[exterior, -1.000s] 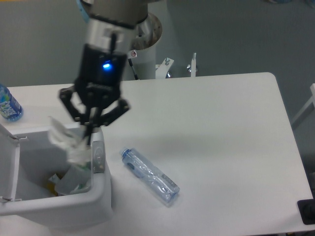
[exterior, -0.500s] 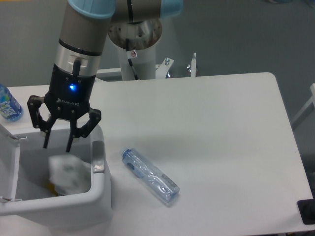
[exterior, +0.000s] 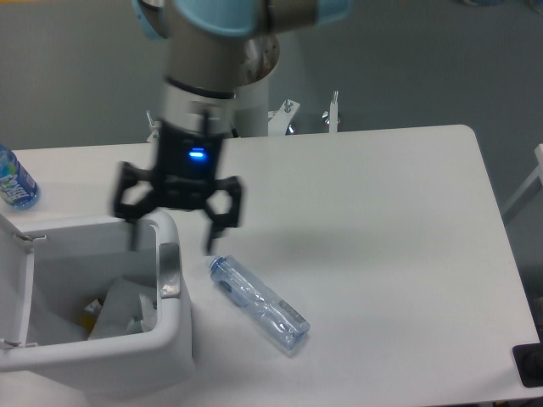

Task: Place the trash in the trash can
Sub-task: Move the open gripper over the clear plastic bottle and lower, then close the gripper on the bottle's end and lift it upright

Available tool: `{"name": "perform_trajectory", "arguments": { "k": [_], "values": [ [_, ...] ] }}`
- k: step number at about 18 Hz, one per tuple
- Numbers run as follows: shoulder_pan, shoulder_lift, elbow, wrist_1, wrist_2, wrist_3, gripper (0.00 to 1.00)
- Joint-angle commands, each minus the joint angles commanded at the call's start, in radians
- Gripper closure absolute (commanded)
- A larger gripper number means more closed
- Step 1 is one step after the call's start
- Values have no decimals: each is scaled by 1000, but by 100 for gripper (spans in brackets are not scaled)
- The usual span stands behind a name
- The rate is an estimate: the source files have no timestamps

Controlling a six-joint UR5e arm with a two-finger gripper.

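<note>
The white trash can (exterior: 174,326) stands at the front left with its lid swung open to the left. Crumpled white paper (exterior: 123,309) lies inside it. The clear crushed plastic bottle (exterior: 259,303) lies on the table just right of the can. My gripper (exterior: 172,242) is open and empty, hovering above the can's right rim, its fingers (exterior: 209,236) spread wide, left of and above the bottle's cap end.
A blue-labelled bottle (exterior: 15,182) with blue liquid stands at the far left edge. The robot's white base column (exterior: 246,102) and metal brackets (exterior: 331,114) are at the table's back edge. A dark object (exterior: 530,365) sits at the front right corner.
The gripper let go of the paper wad, which dropped into the can. The open gripper then moved right, from over the can's inside to above its right rim.
</note>
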Motion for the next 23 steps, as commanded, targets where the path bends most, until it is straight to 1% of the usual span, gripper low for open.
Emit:
{"name": "perform_trajectory", "arguments": {
  "k": [1, 3, 4, 5, 8, 10, 13, 15, 17, 19, 21, 23],
  "values": [
    [8, -20, -5, 0, 32, 2, 0],
    [11, -96, -8, -2, 112, -5, 0],
    [9, -138, -5, -2, 156, -26, 0],
    [8, -165, -2, 0, 178, -53, 0],
    [8, -238, 6, 2, 187, -61, 0],
    [5, -271, 11, 2, 215, -66, 0],
    [2, -336, 24, 6, 224, -66, 0],
    [-14, -359, 23, 21, 229, -61, 0],
    [-29, -382, 35, 44, 252, -63, 0],
    [-46, -406, 47, 46, 262, -64, 0],
    [-52, -416, 58, 49, 269, -64, 0],
    [-61, -443, 73, 48, 281, -64, 0]
  ]
}}
